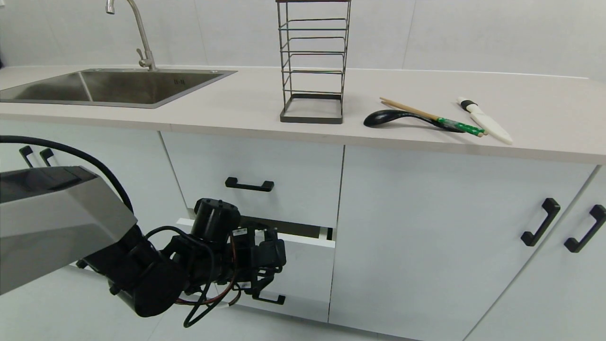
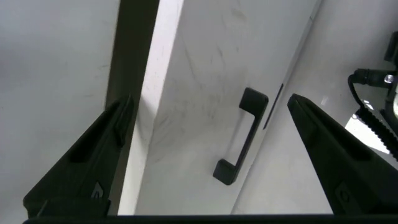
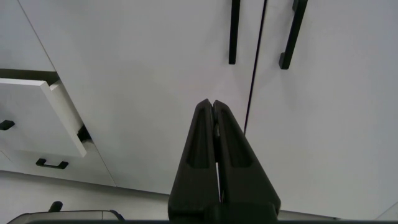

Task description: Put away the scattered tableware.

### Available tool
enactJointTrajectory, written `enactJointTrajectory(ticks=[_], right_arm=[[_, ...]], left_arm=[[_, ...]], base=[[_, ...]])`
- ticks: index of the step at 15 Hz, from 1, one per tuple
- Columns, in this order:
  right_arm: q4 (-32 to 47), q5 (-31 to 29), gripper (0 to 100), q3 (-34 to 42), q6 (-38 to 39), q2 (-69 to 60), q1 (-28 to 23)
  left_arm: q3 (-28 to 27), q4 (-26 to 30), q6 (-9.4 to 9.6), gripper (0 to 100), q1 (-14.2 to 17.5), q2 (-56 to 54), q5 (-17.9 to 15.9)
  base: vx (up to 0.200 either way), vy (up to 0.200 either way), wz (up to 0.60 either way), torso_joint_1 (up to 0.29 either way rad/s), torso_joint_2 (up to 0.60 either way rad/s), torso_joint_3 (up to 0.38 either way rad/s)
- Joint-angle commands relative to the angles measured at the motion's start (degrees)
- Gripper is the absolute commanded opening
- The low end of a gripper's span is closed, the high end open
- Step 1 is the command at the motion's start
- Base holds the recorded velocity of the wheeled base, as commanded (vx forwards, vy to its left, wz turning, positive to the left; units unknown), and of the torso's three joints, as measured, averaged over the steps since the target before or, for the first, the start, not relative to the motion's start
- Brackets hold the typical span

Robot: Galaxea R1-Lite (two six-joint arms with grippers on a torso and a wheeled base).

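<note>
A: How much of the tableware is put away?

B: None, by the look of it. A black ladle (image 1: pixel 393 117), a pair of chopsticks (image 1: pixel 411 110) and a white knife (image 1: pixel 487 122) all lie on the bench (image 1: pixel 236 106) at the right of the head view. The chopsticks cross the ladle's handle and the knife sits just beside them.

A: And the arms?

B: The left gripper (image 1: pixel 266 277) is down at lower centre of the head view, in front of the lower drawer (image 1: pixel 303 270). It is released, jaws spread wide, with the drawer's handle (image 2: pixel 241 138) between them, and it grasps nothing. Whether it touches the handle cannot be told.

A: Is the drawer open?

B: Only a crack; a dark gap shows along its top edge.

A: The right gripper (image 3: pixel 213 106)?

B: Clenched on nothing, pointing at the cupboard doors.

A: So what remains?

B: Probably almost everything: opening the drawer fully, then carrying over all three pieces. The wire rack (image 1: pixel 312 61) at upper centre holds nothing.
</note>
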Motion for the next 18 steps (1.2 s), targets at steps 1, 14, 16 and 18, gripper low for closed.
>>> enactJointTrajectory(ticks=[1,14,16,18], right_arm=[[0.0,-0.02,0,-0.07,0.0,0.08,0.01],[0.0,-0.02,0,0.02,0.0,0.08,0.01],[0.0,-0.02,0,-0.07,0.0,0.08,0.01],[0.0,-0.02,0,-0.07,0.0,0.08,0.01]], left_arm=[[-0.17,-0.68,0.06,100,-0.09,1.6,0.08],[3.17,-3.58,0.06,100,0.18,1.43,-0.19],[6.42,-3.58,0.06,100,-0.35,-0.77,-0.27],[10.12,-3.67,0.06,100,-1.05,-3.23,-0.27]], base=[[0.0,0.0,0.0,0.0,0.0,0.0],[0.0,0.0,0.0,0.0,0.0,0.0],[0.0,0.0,0.0,0.0,0.0,0.0],[0.0,0.0,0.0,0.0,0.0,0.0]])
